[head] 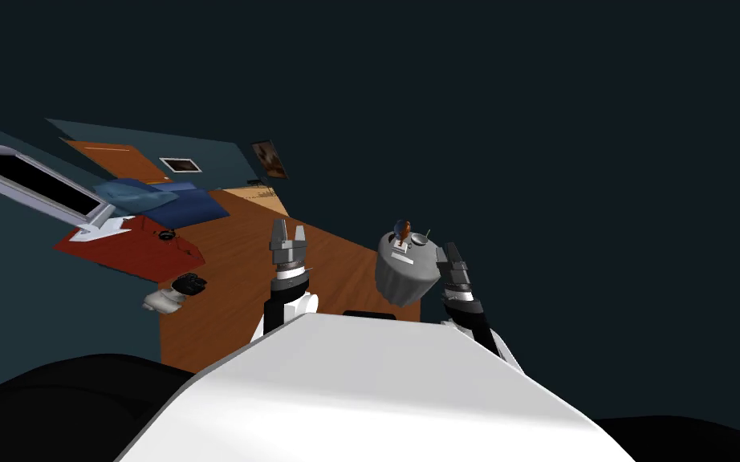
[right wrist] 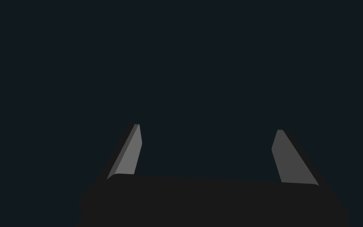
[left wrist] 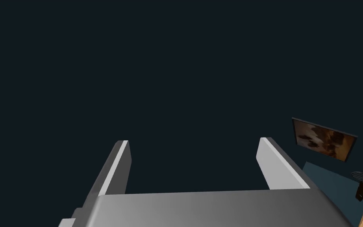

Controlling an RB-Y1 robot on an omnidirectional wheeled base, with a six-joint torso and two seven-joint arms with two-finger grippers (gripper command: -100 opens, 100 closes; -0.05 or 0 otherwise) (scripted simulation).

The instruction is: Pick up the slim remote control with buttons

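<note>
Grey round stand [head: 400, 281] was noted beside right gripper [head: 449, 253], left gripper [head: 288, 231] farther off; remote too small to be told; all fingers found apart.

floor [head: 232, 269]: wood, brown, visible plank grain, low sheen.
red surface [head: 132, 249] beside the floor: flat, matt; looks like cloth, material not certain.
blue bedding [head: 176, 204]: soft folds, reads as cloth, matt.
grey vessel [head: 400, 277]: smooth, plain grey, dull finish; metal or plastic cannot be told.
left pincer [left wrist: 193, 140]: fingers [left wrist: 115, 169] light grey, smooth, satin, with a brighter edge; body smooth grey with a soft sheen.
right pincer [right wrist: 208, 127]: fingers [right wrist: 128, 157] smooth grey, dimly lit; body matt black.
wall [head: 521, 120]: uniform dark teal, flat, matt.
picture frame [left wrist: 323, 138]: thin, dark, matt edge.
</note>
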